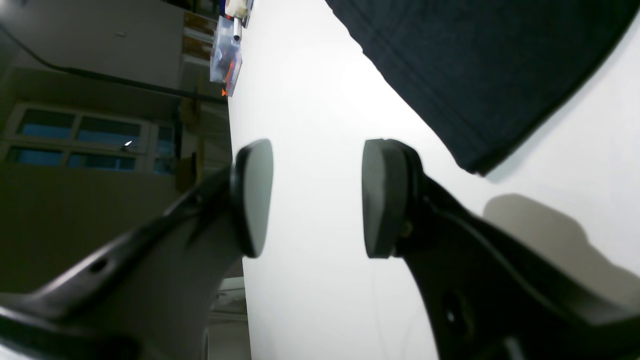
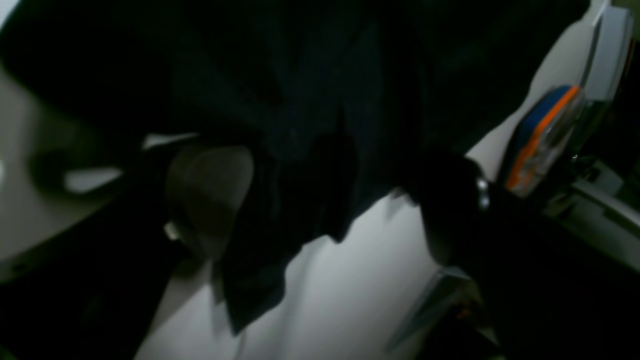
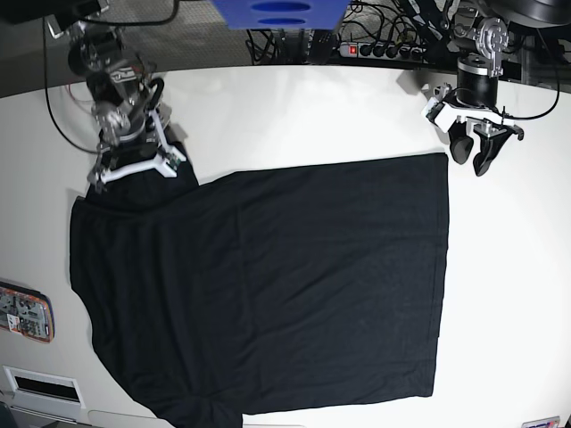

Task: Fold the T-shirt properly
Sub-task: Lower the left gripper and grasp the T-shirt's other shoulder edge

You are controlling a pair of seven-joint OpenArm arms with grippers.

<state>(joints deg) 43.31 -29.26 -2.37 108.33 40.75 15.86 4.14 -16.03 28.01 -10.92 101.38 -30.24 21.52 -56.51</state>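
T-shirt (image 3: 268, 285) lay spread flat on white tabletop (image 3: 508, 294). Right pincer (image 2: 320, 200) hovered open over bunched sleeve cloth at far corner. Left pincer (image 1: 317, 200) gaped empty just beside hem corner. Judgement: left should pinch hem corner squarely, then both lift evenly, avoiding creases.

Base view looked straight down from high over the worktop (image 3: 294, 107). Left wrist sat low, close behind its end effector (image 1: 317, 200), facing along the worktop edge. Right wrist hovered close over the T-shirt (image 2: 310, 85), dark. Shared: T-shirt, worktop.
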